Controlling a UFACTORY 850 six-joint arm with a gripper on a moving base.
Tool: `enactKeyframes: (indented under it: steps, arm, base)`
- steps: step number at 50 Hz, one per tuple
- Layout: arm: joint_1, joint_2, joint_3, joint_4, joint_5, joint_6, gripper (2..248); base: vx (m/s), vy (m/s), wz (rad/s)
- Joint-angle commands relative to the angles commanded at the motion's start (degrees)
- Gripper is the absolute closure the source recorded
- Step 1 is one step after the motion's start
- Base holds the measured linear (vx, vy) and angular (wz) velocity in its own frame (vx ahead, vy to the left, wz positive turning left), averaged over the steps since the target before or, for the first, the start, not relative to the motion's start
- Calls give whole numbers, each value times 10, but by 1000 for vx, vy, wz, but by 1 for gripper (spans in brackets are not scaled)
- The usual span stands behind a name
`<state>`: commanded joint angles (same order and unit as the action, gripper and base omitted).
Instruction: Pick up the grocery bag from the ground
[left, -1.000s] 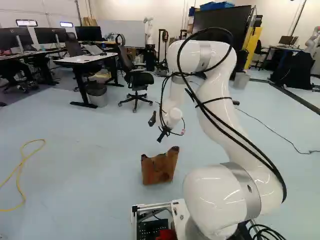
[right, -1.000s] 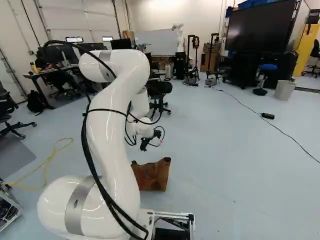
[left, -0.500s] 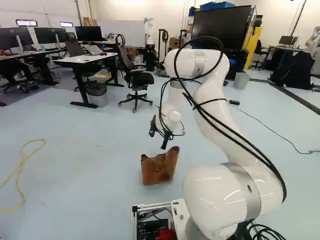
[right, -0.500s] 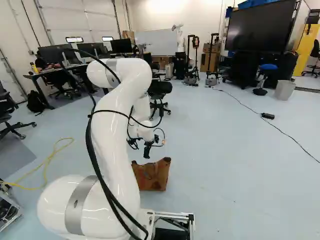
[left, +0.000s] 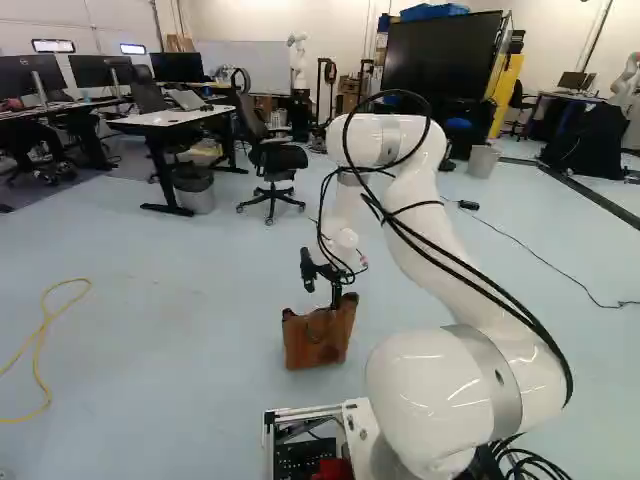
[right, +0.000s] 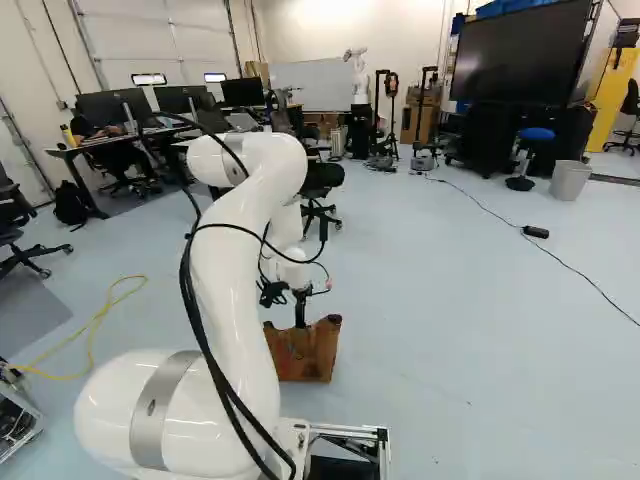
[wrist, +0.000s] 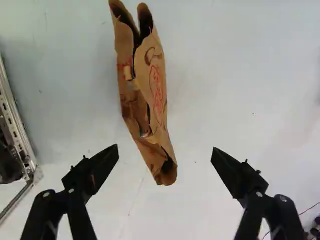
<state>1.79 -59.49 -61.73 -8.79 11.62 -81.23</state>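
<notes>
Gripper (left: 322, 296) lowered toward bag (left: 318, 345) — 2 fingers (wrist: 104, 162) apart.

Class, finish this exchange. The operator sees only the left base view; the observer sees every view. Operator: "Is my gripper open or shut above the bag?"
Observer: Open. The wrist view shows the gripper's two fingers wide apart.

Operator: Which part of the bag lines up between them?

Observer: One narrow end; the rest stretches out ahead of the gripper.

Operator: Is either finger touching that end?

Observer: I see no contact: floor shows between the bag's end and each finger.
</notes>
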Motion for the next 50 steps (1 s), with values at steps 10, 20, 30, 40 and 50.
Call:
enactKeyframes:
  steps: [10,20,30,40,50]
  arm:
    - [0,-22,-16,0,-1,-6,3]
    - [0,-43,-32,0,-1,-6,3]
    - [0,-65,-49,0,-1,-6,3]
    - [0,-87,-65,0,-1,-6,3]
    - [0,-108,-83,0,-1,-6,3]
  base:
    - [0,0,0]
    - [0,0,0]
    - [0,0,0]
    - [0,0,0]
    - [0,0,0]
